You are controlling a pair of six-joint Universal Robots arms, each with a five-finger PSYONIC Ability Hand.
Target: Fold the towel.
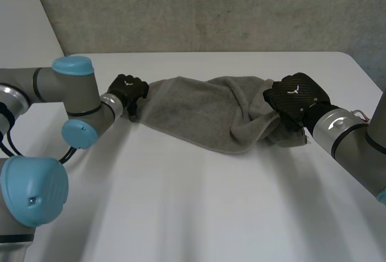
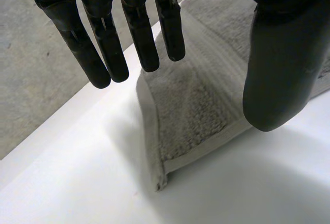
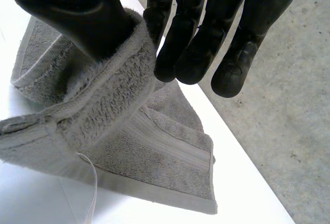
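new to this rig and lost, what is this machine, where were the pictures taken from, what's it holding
A two-armed robot at a white table, each arm ending in a black hand. The head view looks down from between the arms; the other two come from wrist cameras looking along each palm. A grey towel lies bunched on the table. The right hand pinches a raised fold between thumb and fingers. The left hand is at the opposite end, fingers straight over a corner lying on the table.
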